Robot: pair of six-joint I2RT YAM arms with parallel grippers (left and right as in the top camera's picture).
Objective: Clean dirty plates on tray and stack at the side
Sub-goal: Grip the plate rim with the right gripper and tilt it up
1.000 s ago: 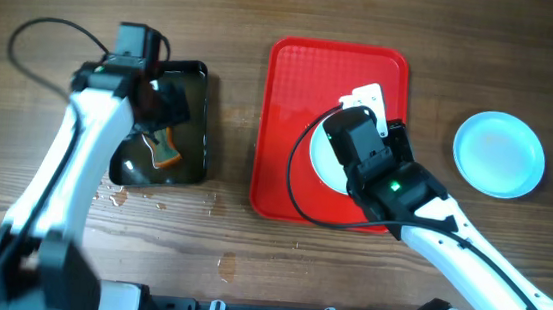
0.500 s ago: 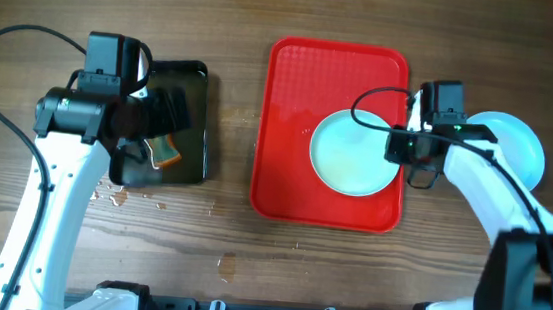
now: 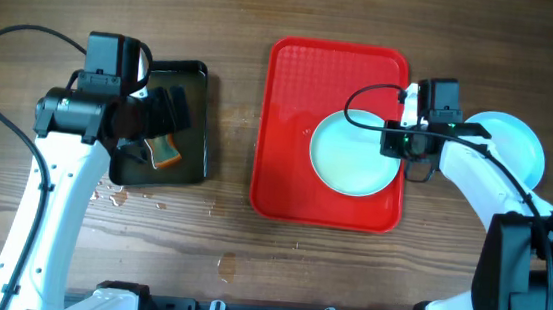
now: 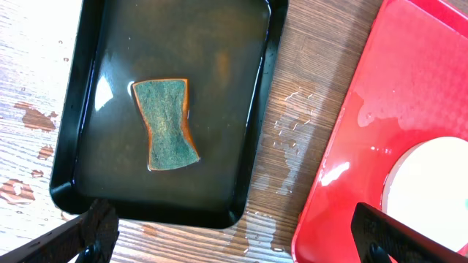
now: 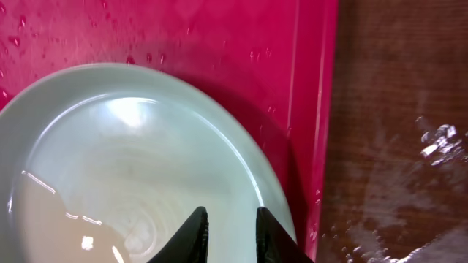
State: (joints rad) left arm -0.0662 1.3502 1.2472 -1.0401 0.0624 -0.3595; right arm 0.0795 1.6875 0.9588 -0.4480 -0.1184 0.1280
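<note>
One pale blue plate [image 3: 349, 153] lies on the right half of the red tray [image 3: 292, 96]. It looks wet and shiny in the right wrist view [image 5: 131, 168]. A second pale blue plate [image 3: 513, 146] lies on the table right of the tray, partly hidden by my right arm. A third plate does not show. My right gripper [image 3: 399, 144] hovers over the tray plate's right side, near its rim, with fingers [image 5: 228, 223] close together and nothing between them. My left gripper [image 3: 165, 115] is wide open and empty [image 4: 248, 241] over the black tray's middle.
A black tray [image 3: 164, 125] of liquid stands left of the red tray, with an orange-edged green sponge [image 4: 167, 124] lying in it. Water drops lie on the wood between the two trays [image 4: 292, 139] and right of the red tray [image 5: 431, 139].
My right arm has swung from over the tray's front to its right side and come down over the plate. My left arm has settled over the black tray.
</note>
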